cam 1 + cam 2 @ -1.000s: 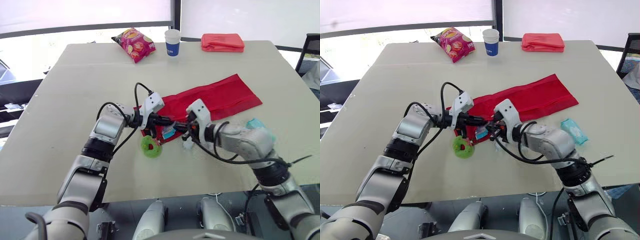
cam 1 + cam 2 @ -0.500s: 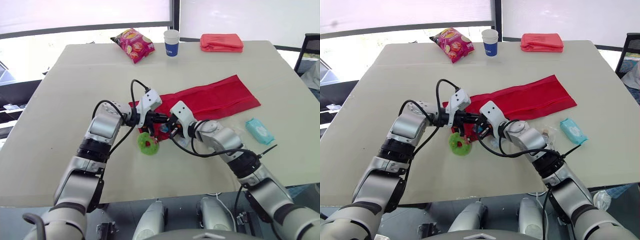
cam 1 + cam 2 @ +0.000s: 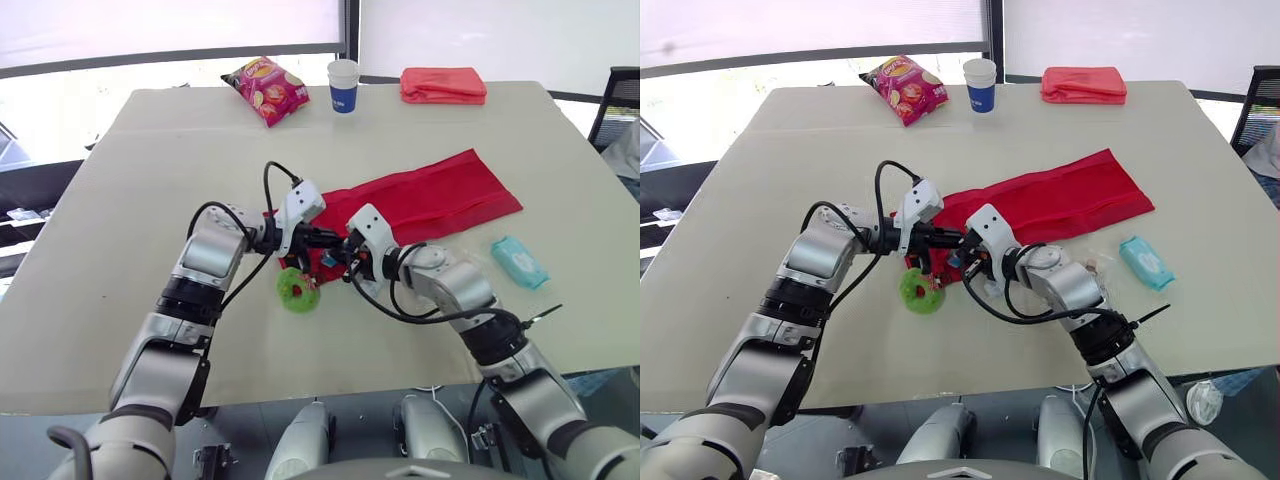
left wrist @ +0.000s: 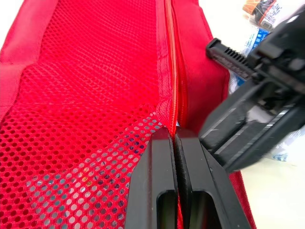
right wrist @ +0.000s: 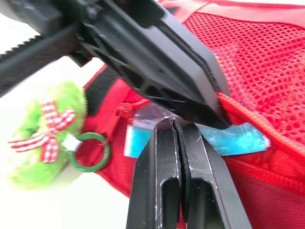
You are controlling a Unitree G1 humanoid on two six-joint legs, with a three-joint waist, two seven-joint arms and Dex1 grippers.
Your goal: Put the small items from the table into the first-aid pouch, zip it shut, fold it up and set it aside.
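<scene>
The red first-aid pouch [image 3: 430, 200] lies unfolded across the middle of the table. My left gripper [image 3: 335, 240] is shut on its zip edge [image 4: 174, 136] at the near-left end, holding the mesh pocket [image 4: 86, 95] up. Facing it, my right gripper [image 3: 346, 263] is shut on a blue packet [image 5: 228, 139], whose far end reaches under the lifted zip edge. A green plush ring with a red checked bow [image 3: 298, 290] lies on the table just in front of the pouch's end. A teal wipes pack [image 3: 520, 262] and a small clear packet [image 3: 1095, 265] lie to the right.
At the far edge of the table stand a crisp bag [image 3: 266, 88], a blue-and-white paper cup [image 3: 343, 85] and a folded red cloth [image 3: 444, 85]. A black chair [image 3: 622, 100] stands past the right edge.
My right gripper has moved left with the blue packet, up to the pouch's lifted zip edge. The right arm no longer covers the teal wipes pack. My left gripper has kept its hold.
</scene>
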